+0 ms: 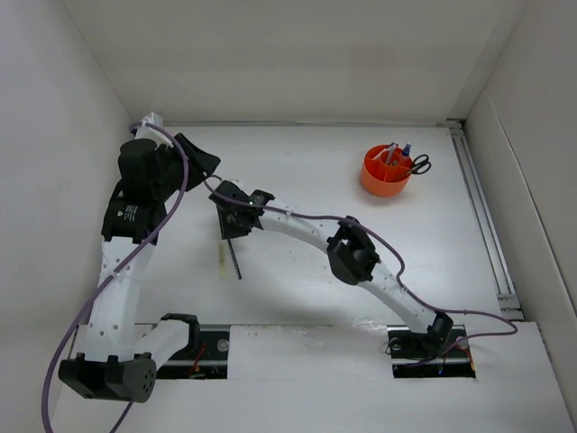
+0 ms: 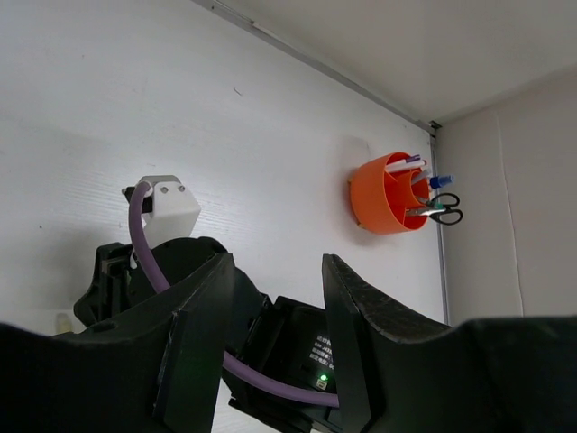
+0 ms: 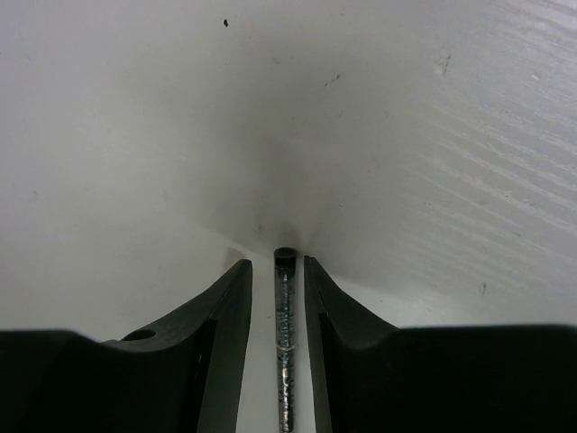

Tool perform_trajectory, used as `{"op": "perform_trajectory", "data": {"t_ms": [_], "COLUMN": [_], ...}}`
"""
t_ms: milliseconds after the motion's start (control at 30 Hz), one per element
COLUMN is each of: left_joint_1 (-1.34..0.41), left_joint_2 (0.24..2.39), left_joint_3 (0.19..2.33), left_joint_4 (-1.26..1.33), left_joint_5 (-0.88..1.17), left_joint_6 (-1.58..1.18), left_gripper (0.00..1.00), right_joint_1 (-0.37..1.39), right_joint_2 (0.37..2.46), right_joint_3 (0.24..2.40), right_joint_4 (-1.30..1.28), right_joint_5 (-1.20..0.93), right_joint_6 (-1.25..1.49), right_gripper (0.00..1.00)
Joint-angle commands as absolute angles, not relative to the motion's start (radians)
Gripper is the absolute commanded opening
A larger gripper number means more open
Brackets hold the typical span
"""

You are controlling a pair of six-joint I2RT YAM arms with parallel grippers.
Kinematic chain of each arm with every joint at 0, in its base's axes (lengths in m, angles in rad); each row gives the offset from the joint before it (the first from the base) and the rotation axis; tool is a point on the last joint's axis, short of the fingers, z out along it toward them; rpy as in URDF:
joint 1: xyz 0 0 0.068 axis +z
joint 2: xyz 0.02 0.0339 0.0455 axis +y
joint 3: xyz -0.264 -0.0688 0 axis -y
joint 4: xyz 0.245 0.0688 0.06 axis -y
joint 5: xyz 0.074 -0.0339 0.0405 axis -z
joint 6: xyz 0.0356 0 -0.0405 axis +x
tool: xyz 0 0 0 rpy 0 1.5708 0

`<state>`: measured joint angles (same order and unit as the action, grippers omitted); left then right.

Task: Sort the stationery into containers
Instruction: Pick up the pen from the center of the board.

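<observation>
Top view: orange cup point(image 1: 386, 171) sits far right on the table point(image 1: 306, 162), w/ pens inside and scissors point(image 1: 420, 164) at its right rim. Well left of the cup, nearer my bases, my right gripper point(image 1: 233, 230) is over a dark pen point(image 1: 234, 260); a pale yellow stick point(image 1: 222, 262) lies just beside it.

Left wrist: my left gripper point(image 2: 278, 266) is part open, holding nothing, aimed toward the cup.

Right wrist: the pen runs between my fingers point(image 3: 225, 343), w/ slim gaps either side. I'm not gripping it.
</observation>
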<state>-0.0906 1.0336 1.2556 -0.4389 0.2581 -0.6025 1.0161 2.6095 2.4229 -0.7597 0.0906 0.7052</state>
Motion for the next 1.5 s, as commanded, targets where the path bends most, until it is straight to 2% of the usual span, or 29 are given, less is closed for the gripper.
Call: {"op": "perform_trajectory", "data": {"t_ms": [0,133,400,633,700,967,1200,1367,1467], "left_joint_1": [-0.092,-0.092,-0.092,-0.092,-0.092,-0.092,-0.11,-0.124,-0.124], "left_joint_2": [1.0,0.991,0.971,0.962,0.953,0.919,0.888,0.879,0.87], "left_joint_3": [1.247,1.227,1.218,1.2,1.2,1.086,0.947,0.878,0.854], "left_joint_4": [-0.391,-0.391,-0.391,-0.391,-0.391,-0.391,-0.351,-0.33,-0.33], "left_joint_5": [0.278,0.278,0.287,0.287,0.287,0.278,0.301,0.302,0.302], "left_joint_6": [-0.595,-0.595,-0.595,-0.595,-0.595,-0.595,-0.614,-0.623,-0.623], "left_gripper": [0.4,0.4,0.4,0.4,0.4,0.4,0.4,0.4,0.4], "right_joint_1": [1.037,1.046,1.046,1.046,1.046,0.951,0.884,0.865,0.853], "right_joint_2": [2.602,2.569,2.56,2.53,2.504,2.222,2.114,2.135,2.158], "right_joint_3": [2.459,2.416,2.375,2.295,2.243,1.777,1.608,1.623,1.65], "right_joint_4": [-0.763,-0.738,-0.785,-0.827,-0.818,-0.698,-0.684,-0.721,-0.732], "right_joint_5": [0.103,0.118,0.215,0.317,0.356,0.365,0.365,0.387,0.387], "right_joint_6": [0.723,0.723,0.732,0.721,0.721,0.775,0.762,0.739,0.729], "right_gripper": [0.35,0.35,0.26,0.03,0.0,0.0,0.01,0.28,0.33]}}
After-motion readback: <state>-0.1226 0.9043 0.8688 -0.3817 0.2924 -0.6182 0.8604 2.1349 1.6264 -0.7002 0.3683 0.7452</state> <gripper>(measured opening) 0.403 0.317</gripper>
